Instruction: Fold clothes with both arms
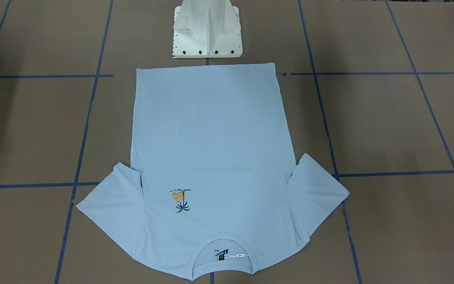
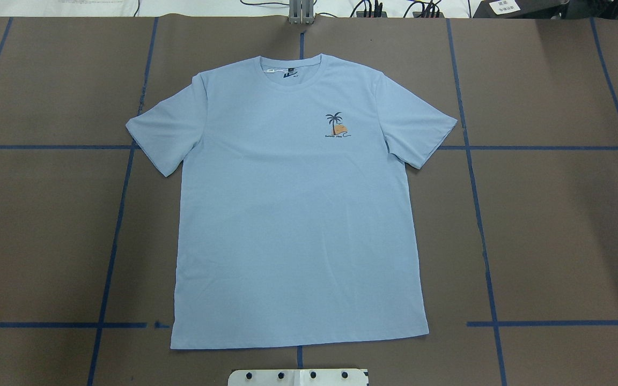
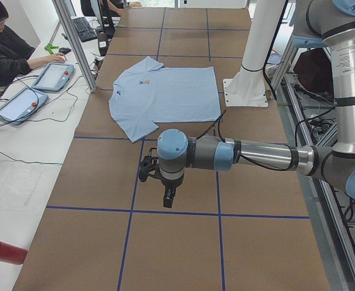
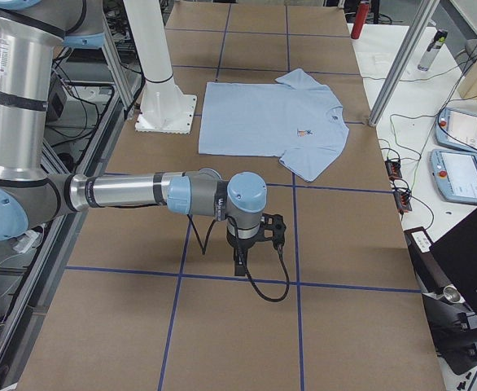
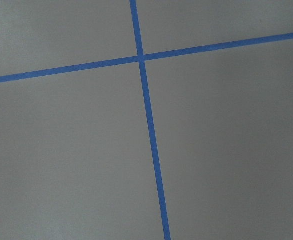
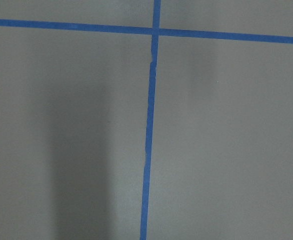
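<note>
A light blue short-sleeved T-shirt [image 2: 298, 214] lies flat and face up in the middle of the brown bench [image 2: 556, 225], sleeves spread, its hem just in front of the white pedestal [image 1: 207, 29] and its collar toward the operators' side. The overhead view shows the palm-tree chest print [image 2: 336, 126] upright and the dark neck label [image 2: 288, 75] inside the collar. The front-facing view alone makes out the small white tag [image 1: 239, 255] beside that label. Neither of these two views shows an arm. Those appear only from the bench ends: the left arm [image 3: 256, 154] reaches out level over bare bench, its hand [image 3: 168, 197] pointing down, well apart from the shirt. The right arm [image 4: 133, 191] does the same at the opposite end, its hand [image 4: 240, 262] also pointing down above the surface. From these side views alone I cannot tell how far apart either hand's fingers stand. Both wrist cameras show only bare bench crossed by blue tape [image 5: 149, 130], with no fingers in the picture. The left-end view also shows a seated person [image 3: 8, 48] at a side desk with two pendant screens [image 3: 53, 77].
</note>
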Motion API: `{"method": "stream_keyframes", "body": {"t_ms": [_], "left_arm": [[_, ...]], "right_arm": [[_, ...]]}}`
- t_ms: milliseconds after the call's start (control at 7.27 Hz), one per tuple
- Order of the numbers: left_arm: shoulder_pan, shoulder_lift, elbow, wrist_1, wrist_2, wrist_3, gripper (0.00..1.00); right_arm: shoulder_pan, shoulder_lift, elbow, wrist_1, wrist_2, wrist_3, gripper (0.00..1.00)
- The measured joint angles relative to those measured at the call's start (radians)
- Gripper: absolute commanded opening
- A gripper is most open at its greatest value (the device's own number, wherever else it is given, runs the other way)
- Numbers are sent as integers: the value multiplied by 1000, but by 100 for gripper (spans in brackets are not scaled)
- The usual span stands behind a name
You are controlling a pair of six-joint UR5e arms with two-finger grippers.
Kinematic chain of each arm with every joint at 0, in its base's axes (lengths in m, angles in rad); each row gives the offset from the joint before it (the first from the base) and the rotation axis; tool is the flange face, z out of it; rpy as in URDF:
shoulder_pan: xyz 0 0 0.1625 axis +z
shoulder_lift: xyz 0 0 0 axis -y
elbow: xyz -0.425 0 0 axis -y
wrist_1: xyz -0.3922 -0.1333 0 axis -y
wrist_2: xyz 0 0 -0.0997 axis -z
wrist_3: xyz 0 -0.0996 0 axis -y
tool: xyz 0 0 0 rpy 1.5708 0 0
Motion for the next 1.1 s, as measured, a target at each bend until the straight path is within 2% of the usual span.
{"method": "stream_keyframes", "body": {"t_ms": [688,1101], "left_arm": [[1,-3,-25,-3,7,4,100],[2,-6,-26,-139,12,6,100]], "right_arm": [[-14,15,6,26,0,3,100],[-55,77,-3,205,-3,7,100]]}}
